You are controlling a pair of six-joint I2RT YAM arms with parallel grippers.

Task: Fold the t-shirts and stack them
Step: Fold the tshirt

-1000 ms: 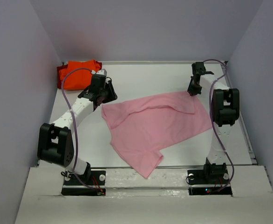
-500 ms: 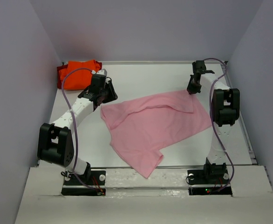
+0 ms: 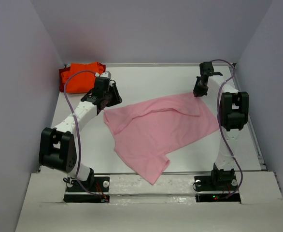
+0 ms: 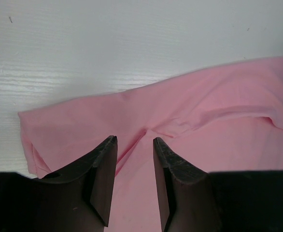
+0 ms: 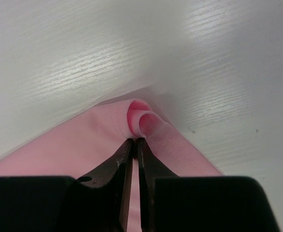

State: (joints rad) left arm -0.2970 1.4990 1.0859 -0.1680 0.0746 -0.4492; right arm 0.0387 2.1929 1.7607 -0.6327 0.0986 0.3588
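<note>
Pinching a rolled corner of the pink t-shirt, the right gripper has its fingers almost together, with only a thin slit of pink cloth between them. The curled hem bulges just past their tips, over the white table. The left gripper holds nothing. Its fingers stand clearly apart over the opposite corner of the pink t-shirt, a crease running up between them; whether they touch the cloth cannot be told. Folded orange t-shirts lie beyond the left fingers, well apart from the pink one. Compared with a second ago, the right gripper sits slightly farther from its base, and the pink t-shirt's far edge has shifted slightly with it, while the left arm is as before.
</note>
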